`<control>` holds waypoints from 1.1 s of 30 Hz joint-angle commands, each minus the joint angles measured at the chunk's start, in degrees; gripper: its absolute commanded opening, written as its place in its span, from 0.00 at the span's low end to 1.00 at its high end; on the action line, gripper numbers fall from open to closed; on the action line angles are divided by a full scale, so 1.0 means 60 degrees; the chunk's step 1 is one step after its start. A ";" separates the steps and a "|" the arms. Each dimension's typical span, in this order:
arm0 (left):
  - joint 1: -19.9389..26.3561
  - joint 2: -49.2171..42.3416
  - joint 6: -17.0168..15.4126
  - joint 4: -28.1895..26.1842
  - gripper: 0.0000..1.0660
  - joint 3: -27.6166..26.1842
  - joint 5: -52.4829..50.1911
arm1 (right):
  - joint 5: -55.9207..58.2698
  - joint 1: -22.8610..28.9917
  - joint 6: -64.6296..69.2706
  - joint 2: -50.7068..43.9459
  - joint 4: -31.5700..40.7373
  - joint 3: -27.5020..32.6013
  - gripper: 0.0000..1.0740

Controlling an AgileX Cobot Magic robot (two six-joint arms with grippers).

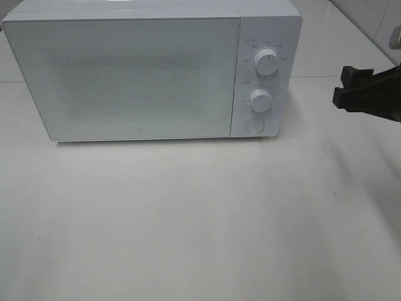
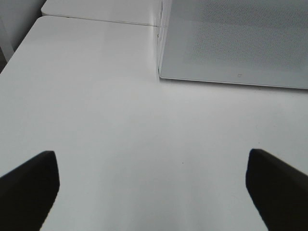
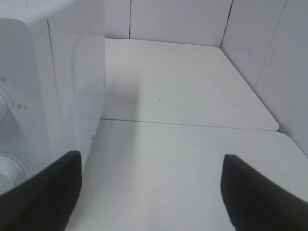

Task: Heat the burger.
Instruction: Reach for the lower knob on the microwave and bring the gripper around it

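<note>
Exterior high shows a closed white microwave (image 1: 144,75) on a white tabletop (image 1: 188,226).

A: Where's the burger?
B: It can't be seen in any view.
A: And the oven?
B: The boxy white microwave oven (image 1: 144,75) stands upright on the white table (image 1: 188,219). Its dotted, frosted door (image 1: 125,78) is shut. Two round white knobs (image 1: 266,61) sit beside the door.

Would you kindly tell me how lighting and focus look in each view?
Exterior high: soft, even light, a faint shadow under the microwave, a diffuse one below the right tool. Left wrist: white table washed out, left tool dark and blurred. Right wrist: microwave shades the table; right tool out of focus.
</note>
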 commanded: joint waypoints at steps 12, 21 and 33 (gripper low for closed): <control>0.0019 -0.0210 0.0029 -0.0086 0.92 0.0000 -0.0010 | -0.2550 0.2903 -0.0477 0.1604 0.2168 0.0095 0.71; 0.0019 -0.0210 0.0029 -0.0086 0.92 0.0000 -0.0010 | -0.3485 0.4622 -0.0449 0.2426 0.3657 -0.0124 0.71; 0.0019 -0.0210 0.0029 -0.0086 0.92 0.0000 -0.0010 | -0.3867 0.5109 -0.0439 0.3466 0.4316 -0.1270 0.71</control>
